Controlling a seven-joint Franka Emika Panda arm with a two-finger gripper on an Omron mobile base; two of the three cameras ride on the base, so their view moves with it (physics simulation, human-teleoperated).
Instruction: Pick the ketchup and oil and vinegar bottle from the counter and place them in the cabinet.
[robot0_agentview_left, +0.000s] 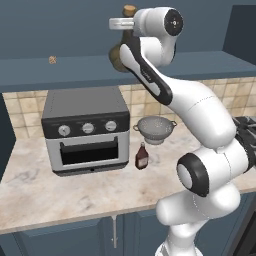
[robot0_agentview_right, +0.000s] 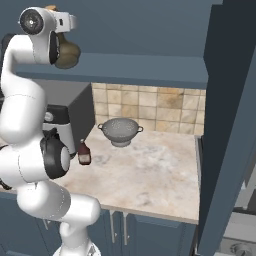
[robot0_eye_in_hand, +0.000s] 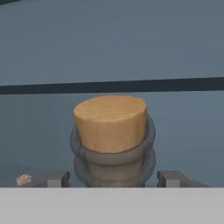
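The gripper (robot0_eye_in_hand: 113, 178) is up at the cabinet (robot0_agentview_left: 65, 67) shelf, its jaws spread, with 1 finger (robot0_eye_in_hand: 56, 178) on each side of the neck of the oil and vinegar bottle (robot0_eye_in_hand: 111, 131). In the hand view a gap shows between each fingertip and the glass, so the fingers bracket the neck without pinching it. The flask's tan cork stands up between them, and its round olive belly rests on the slate blue shelf board, close to the front edge, half hidden behind the wrist in the left base view.

Counted: 1 oil and vinegar bottle on the shelf; 1 ketchup (robot0_agentview_left: 142, 156) bottle upright on the counter (robot0_agentview_left: 75, 192); 1 metal colander (robot0_agentview_left: 155, 129) behind it near the tiled backsplash; 1 toaster oven (robot0_agentview_left: 86, 130) to the ketchup's left; 1 small speckled crumb-like item (robot0_agentview_left: 52, 60) far along the shelf, too small to identify.

The shelf recess runs long and bare between that small item and the flask. The ketchup stands just beside the oven's front corner, apart from the colander. In the right base view the counter is open from the colander to a tall blue panel (robot0_agentview_right: 227, 130) that bounds its right edge
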